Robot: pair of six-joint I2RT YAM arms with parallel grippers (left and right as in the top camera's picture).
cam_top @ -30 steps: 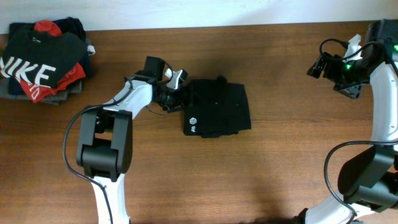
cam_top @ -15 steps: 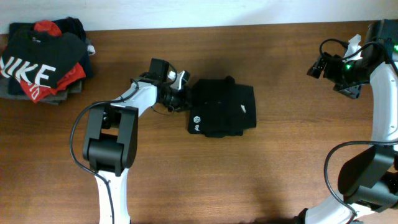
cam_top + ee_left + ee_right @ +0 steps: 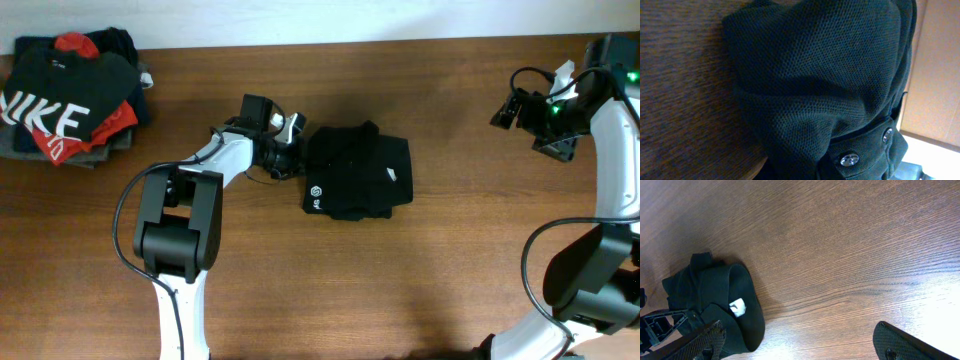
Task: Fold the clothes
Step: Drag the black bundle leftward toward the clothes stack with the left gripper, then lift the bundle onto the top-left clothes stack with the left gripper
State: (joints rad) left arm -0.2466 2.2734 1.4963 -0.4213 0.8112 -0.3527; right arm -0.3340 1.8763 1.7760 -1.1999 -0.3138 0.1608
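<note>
Overhead: the left gripper (image 3: 287, 150) has moved in and pushed the folded T-shirt (image 3: 355, 178), mid-table, slightly to the right. Left wrist: its jaws now pinch bunched fabric, probably for the next fold. Right wrist: the right gripper (image 3: 800, 342) stands wide apart, empty.

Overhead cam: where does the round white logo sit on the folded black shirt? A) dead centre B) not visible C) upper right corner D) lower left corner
D: the logo shows white at the lower left corner of the folded black shirt, well away from its centre.
</note>
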